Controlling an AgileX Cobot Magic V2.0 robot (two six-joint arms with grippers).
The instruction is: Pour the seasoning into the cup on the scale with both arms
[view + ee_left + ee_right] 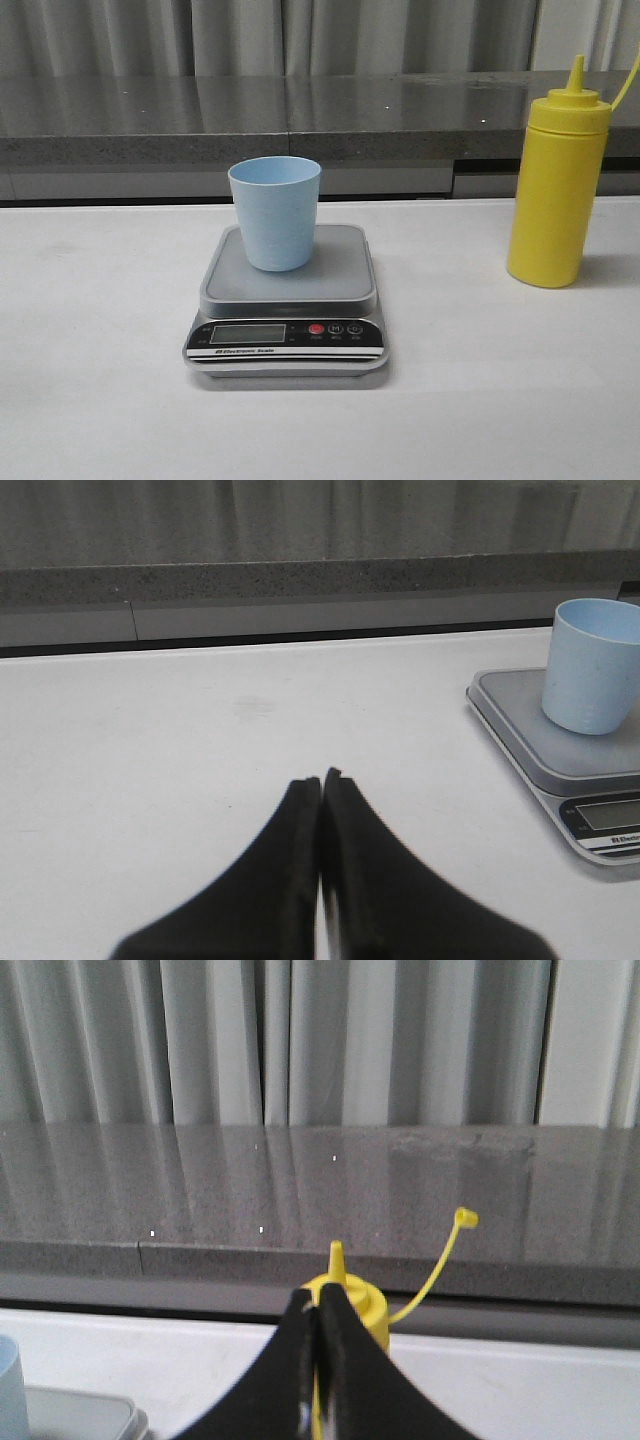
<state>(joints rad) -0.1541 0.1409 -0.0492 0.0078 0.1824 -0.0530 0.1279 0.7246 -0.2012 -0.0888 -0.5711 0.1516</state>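
Observation:
The pale blue cup [275, 212] stands upright on the steel platform of the silver-grey scale [345, 272] at the table's middle. The yellow seasoning bottle [556, 190] stands upright at the right, apart from the scale, its strap curving up. Neither arm shows in the front view. In the left wrist view my left gripper [321, 779] is shut and empty over bare table, with the cup [592, 666] and the scale [520, 715] off to one side. In the right wrist view my right gripper [319, 1298] is shut and empty, with the bottle [362, 1303] behind it.
A grey stone ledge [300, 120] runs along the back of the white table [100, 330], with grey curtains behind it. The scale's black panel has an LCD and a red button [316, 329].

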